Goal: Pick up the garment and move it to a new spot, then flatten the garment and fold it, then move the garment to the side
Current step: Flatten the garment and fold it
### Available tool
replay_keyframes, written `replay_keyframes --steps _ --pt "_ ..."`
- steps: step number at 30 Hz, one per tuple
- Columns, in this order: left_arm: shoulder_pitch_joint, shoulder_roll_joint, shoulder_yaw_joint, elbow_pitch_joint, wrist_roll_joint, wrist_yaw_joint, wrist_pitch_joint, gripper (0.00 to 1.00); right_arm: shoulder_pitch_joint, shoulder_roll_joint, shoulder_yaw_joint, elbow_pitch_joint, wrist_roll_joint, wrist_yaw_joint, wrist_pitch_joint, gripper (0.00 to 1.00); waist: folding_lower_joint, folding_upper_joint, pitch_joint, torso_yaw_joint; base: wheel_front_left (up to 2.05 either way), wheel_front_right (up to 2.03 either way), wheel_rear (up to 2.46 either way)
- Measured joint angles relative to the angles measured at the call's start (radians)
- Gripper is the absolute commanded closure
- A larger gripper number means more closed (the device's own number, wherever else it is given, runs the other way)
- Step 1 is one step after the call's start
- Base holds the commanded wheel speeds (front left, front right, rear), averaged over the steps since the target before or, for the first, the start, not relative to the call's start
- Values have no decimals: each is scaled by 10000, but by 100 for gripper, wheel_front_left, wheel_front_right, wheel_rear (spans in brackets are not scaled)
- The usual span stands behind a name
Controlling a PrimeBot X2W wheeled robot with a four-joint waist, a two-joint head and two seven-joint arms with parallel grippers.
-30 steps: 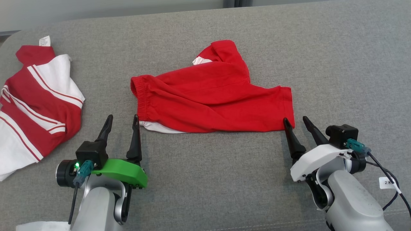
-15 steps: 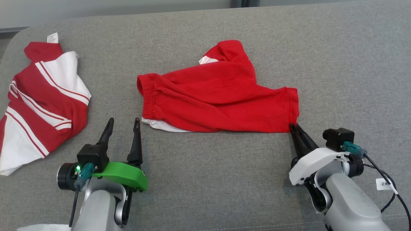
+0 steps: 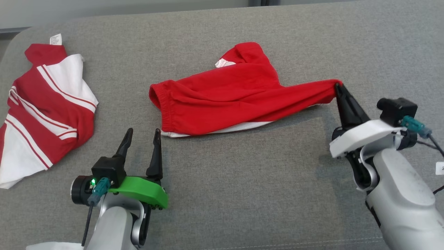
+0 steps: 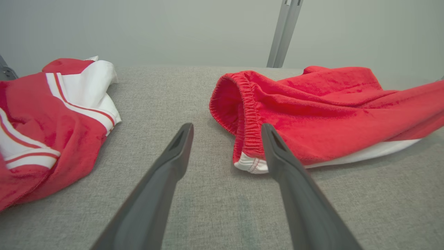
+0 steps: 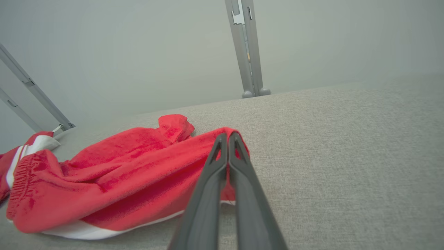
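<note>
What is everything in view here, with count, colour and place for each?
shorts: one, red with white trim, middle of the surface, one leg end raised at the right
striped garment: one, red and white, crumpled at the surface's left end
left arm part: one, white, partly seen at the head view's bottom edge
padded surface: one, grey, under everything
posts: several, grey metal, upright behind the surface's far edge
left gripper: one, dark fingers, open, beside the shorts' waistband corner
right gripper: one, dark fingers, shut on the shorts' leg hem
</note>
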Motion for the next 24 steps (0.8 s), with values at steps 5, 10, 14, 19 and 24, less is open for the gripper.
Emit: replay_keyframes --steps 5,10,14,19,24 --pt "-257 0 -863 -25 -316 2 0 0 -1497 -391 -414 1104 -631 0 0 100 0 0 211 415 0 0 0" --pt "-458 2 -1590 -90 -654 82 0 0 -2486 -660 -721 2583 -1206 0 0 100 0 0 381 1011 0 0 0" --pt "-558 4 -2079 -192 -830 107 0 0 -2992 -815 -1066 3745 -1789 0 0 100 0 0 501 1550 0 0 0" --pt "-609 2 -2397 -288 -953 198 0 0 -3383 -895 -1599 4443 -2573 0 0 71 0 0 631 2090 0 0 0" --pt "-648 -2 -2408 -240 -984 251 0 0 -3176 -579 -2623 4042 -3267 0 -2 0 0 0 739 2005 0 0 0"
